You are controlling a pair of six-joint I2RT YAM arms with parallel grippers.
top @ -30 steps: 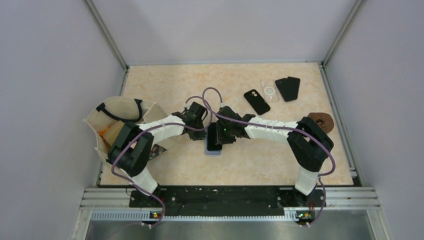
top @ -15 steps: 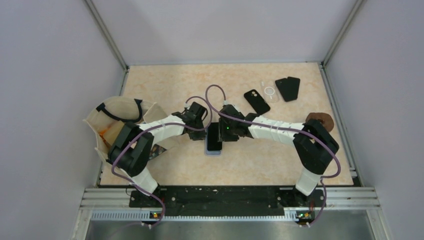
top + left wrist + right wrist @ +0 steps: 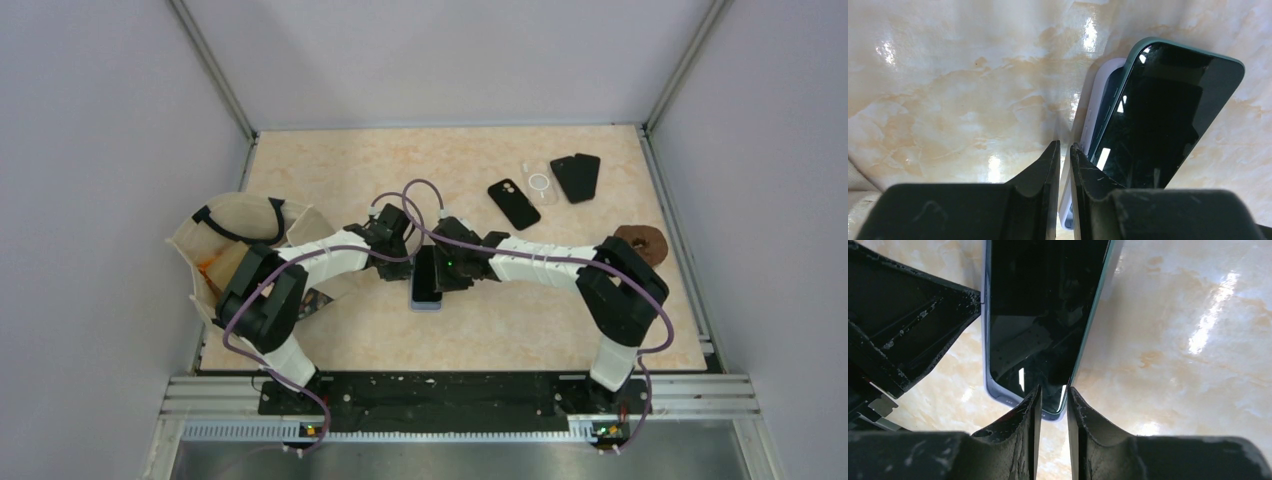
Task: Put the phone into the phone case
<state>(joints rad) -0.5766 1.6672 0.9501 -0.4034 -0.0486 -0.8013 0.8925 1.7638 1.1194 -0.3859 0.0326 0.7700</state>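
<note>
The main risk was a half-seated phone. The phone [image 3: 1158,115] lay tilted over the pale phone case [image 3: 1096,107] — one long edge down inside the case wall, the other riding above it — so a push at the wrong spot could have popped the seated edge out again. It could also have slid case and phone together across the smooth bench [image 3: 520,330]. A corner might have caught on the case lip and jammed if the pressure came down unevenly, and the glossy glass offered little purchase for a slipping finger.

Both sat about the middle of the bench, a little toward the near edge.

The right hand [image 3: 1053,390] was narrow, its fingers a slim gap apart with the phone's long edge running into that gap; it looked to be pinching the phone there. The left hand [image 3: 1064,149] was all but closed, a mere slit between its fingers, their tips against the case's outer wall. Whether it actually clamped that wall I could not tell.
</note>
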